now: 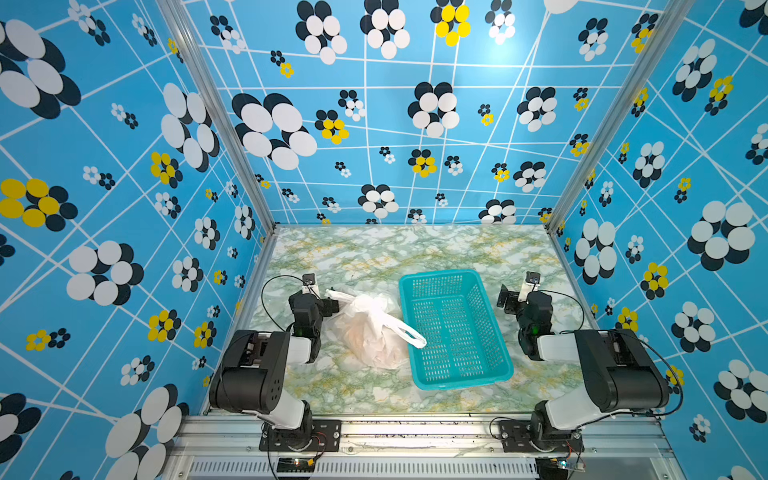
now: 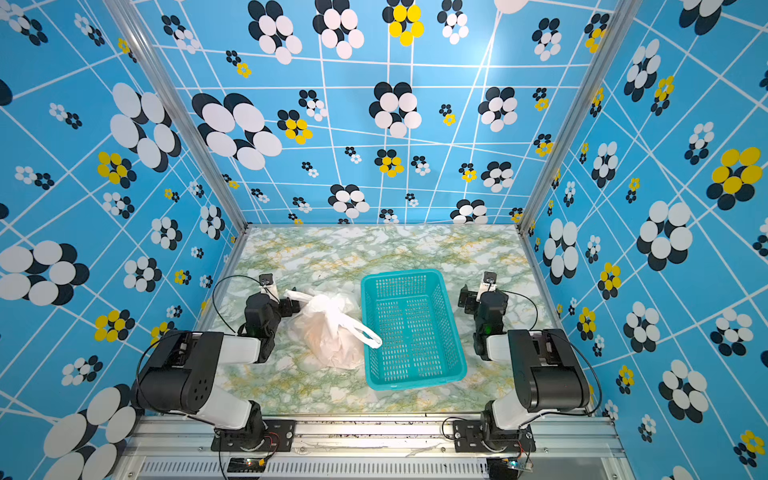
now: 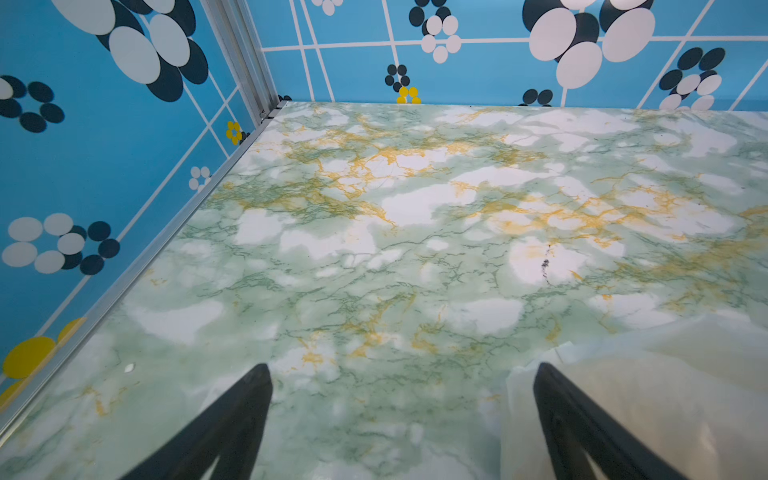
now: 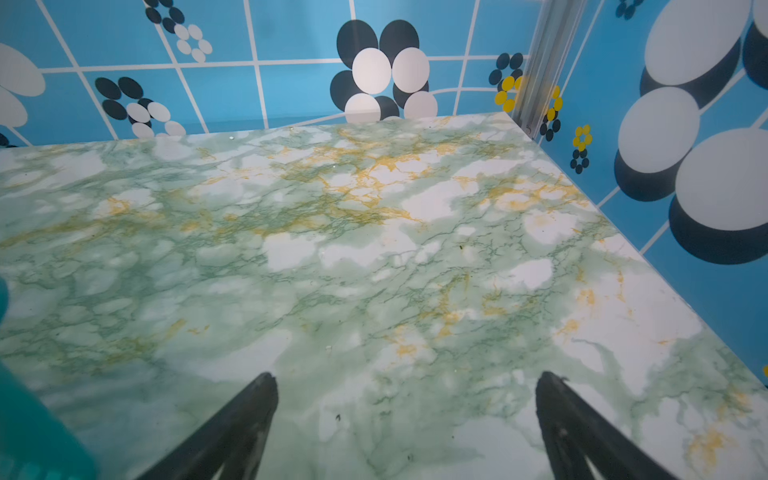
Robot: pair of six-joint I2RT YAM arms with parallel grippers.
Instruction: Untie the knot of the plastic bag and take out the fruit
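Observation:
The white plastic bag (image 1: 376,347) (image 2: 332,347) lies tied on the marble table, just left of the teal basket. Its knot (image 1: 371,306) (image 2: 331,305) is a small bunch on top; one loop handle (image 1: 409,334) reaches onto the basket's rim. The fruit is inside the bag and shows only as an orange tint (image 1: 361,334). My left gripper (image 1: 312,296) (image 2: 270,296) (image 3: 402,368) stands open just left of the bag, holding nothing; in the left wrist view bag plastic (image 3: 648,374) lies against one finger. My right gripper (image 1: 524,293) (image 2: 484,293) (image 4: 405,375) is open and empty over bare table, right of the basket.
The teal mesh basket (image 1: 438,273) (image 2: 399,273) stands empty mid-table, and its edge shows in the right wrist view (image 4: 25,395). Patterned blue walls with metal posts close in the table on three sides. Both arm bases sit on the front rail.

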